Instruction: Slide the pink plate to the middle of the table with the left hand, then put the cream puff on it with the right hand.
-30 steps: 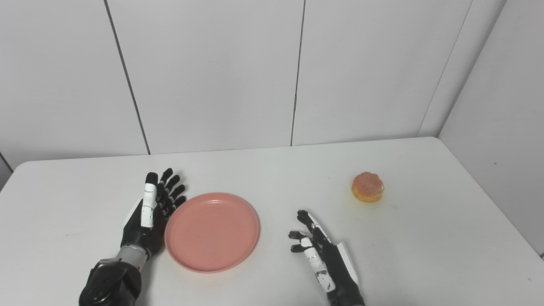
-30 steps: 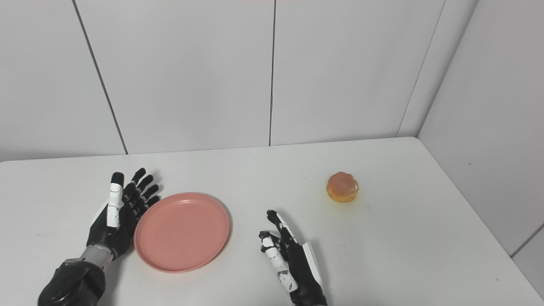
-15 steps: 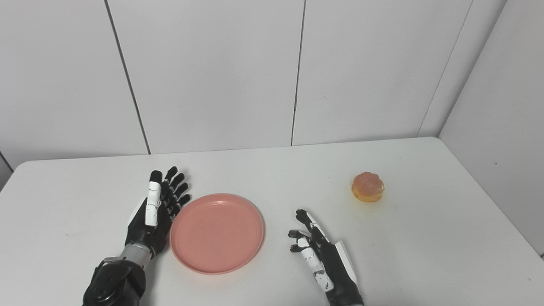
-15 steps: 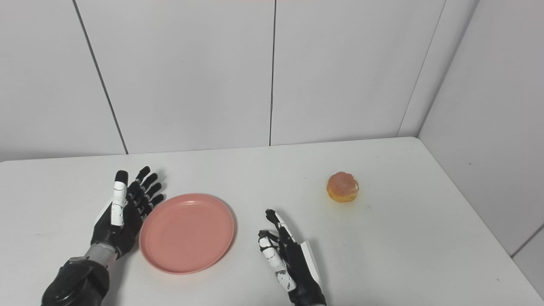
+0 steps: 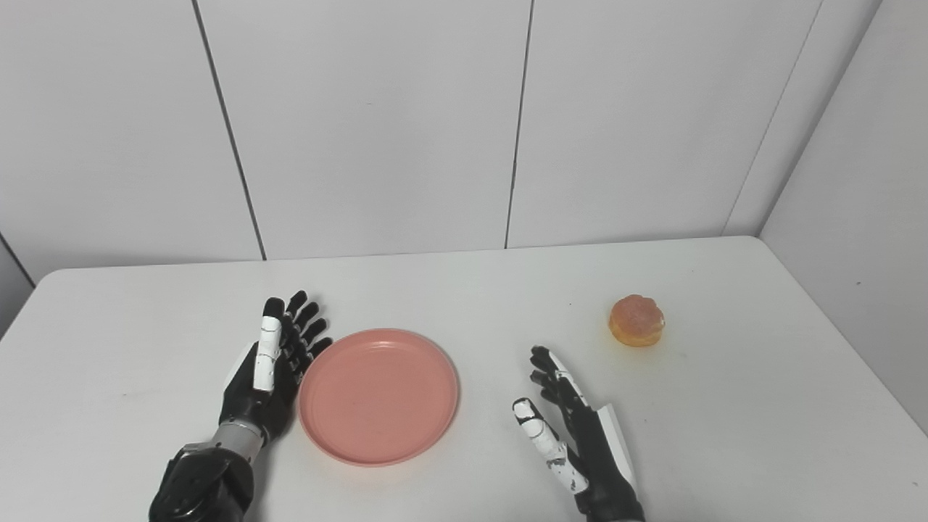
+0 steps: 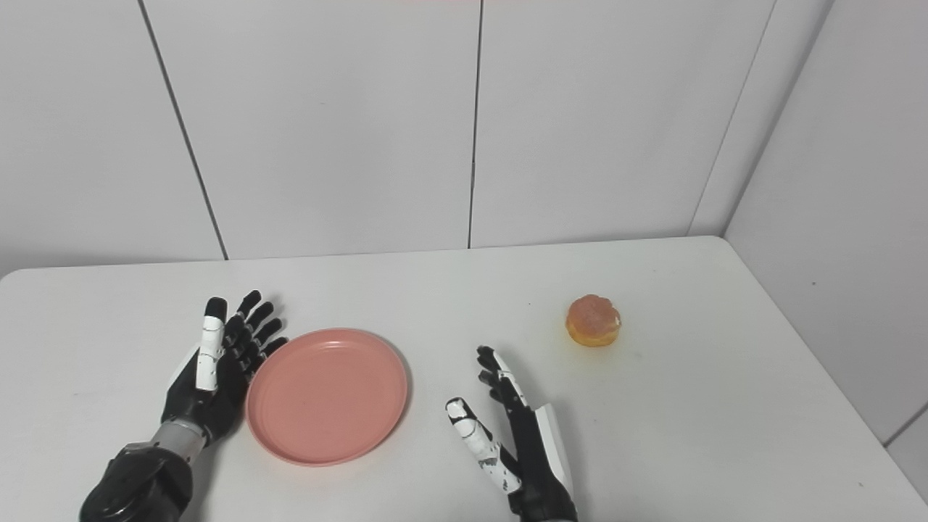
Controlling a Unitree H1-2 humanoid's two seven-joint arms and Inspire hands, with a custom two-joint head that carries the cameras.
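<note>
- The pink plate (image 5: 378,396) lies flat on the white tabletop (image 5: 464,290), a little left of the tabletop's middle and toward its near edge; nothing lies in it.
- The left hand (image 5: 270,377) stands on edge just left of the pink plate, palm turned toward it, fingers spread and straight, holding nothing. Its palm side lies right at the plate's left rim; whether it presses the rim I cannot tell.
- The right hand (image 5: 573,428) is to the right of the pink plate and clear of it, with bare tabletop between. It too is spread wide, fingers pointing away from the robot, thumb (image 5: 533,428) stuck out toward the plate, and it holds nothing.
- The cream puff (image 5: 636,320) sits well right of the pink plate and farther back on the tabletop, beyond the right hand's fingertips and apart from them. It is round, golden at the base with a paler glazed top.
- Between the cream puff and the pink plate only the right hand breaks the open surface.
- Behind the pink plate, past the tabletop's far edge, rise plain white wall panels (image 5: 377,123) with dark vertical seams; a further wall (image 5: 855,181) closes in on the right, past the cream puff.
</note>
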